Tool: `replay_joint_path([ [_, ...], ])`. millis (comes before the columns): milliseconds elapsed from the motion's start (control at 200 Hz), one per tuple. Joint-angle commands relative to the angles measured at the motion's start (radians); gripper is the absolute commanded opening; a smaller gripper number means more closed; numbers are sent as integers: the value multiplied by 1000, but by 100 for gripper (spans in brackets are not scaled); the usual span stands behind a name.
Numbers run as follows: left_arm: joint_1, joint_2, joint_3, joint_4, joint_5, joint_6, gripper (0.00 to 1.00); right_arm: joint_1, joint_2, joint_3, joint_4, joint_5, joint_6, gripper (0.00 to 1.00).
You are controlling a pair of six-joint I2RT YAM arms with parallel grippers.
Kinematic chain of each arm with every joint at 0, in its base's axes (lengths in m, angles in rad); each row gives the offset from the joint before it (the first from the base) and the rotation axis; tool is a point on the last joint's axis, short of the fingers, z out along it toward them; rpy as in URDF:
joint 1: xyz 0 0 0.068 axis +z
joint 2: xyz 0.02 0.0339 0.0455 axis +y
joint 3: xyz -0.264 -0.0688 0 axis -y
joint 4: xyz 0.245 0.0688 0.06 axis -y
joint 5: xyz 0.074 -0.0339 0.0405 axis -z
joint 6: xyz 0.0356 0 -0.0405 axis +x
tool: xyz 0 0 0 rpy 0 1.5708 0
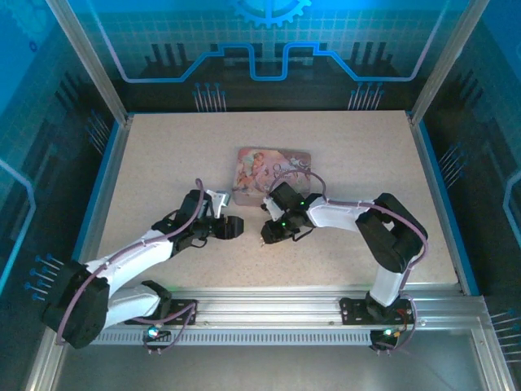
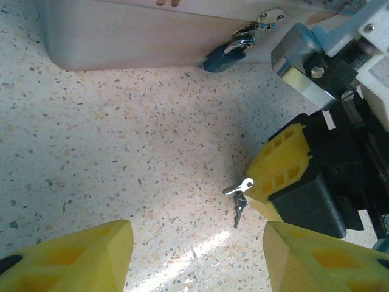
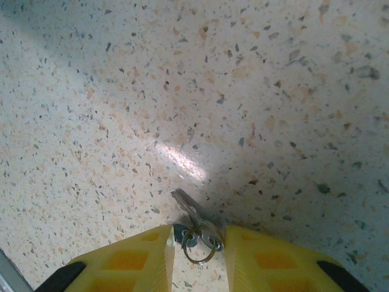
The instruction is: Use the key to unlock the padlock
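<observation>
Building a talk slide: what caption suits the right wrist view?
Right gripper part open around the key's ringed head, speckled table beyond.

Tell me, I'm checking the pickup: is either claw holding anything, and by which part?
The right claw holds nothing yet; it is part open around the key's ringed head. The left claw is open and holds nothing.

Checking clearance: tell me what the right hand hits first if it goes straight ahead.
Probably the speckled beige tabletop; the right hand, part open around the small silvery metal key, points down at it, so the fingertips likely touch first.
</observation>
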Motion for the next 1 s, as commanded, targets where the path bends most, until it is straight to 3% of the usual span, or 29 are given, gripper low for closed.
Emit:
replay_joint_path([
  [0,-8,-26,-16,-34,-16,24,60,5,19,21,8,-20,-18,28],
  [265,-8,-54,-22,-53,-28,25,60,-7,31,21,10,-27,-12,22],
  [660,-8,-60,-32,-55,-56,32,60,-7,31,5,31,-48,-23,4],
  [865,-8,-102,-109,74,-3,41,65,-8,4,-63,140,-47,25,0],
  [990,-8,-95,-169,188,56,4,61,-7,4,-110,234,-61,88,0],
])
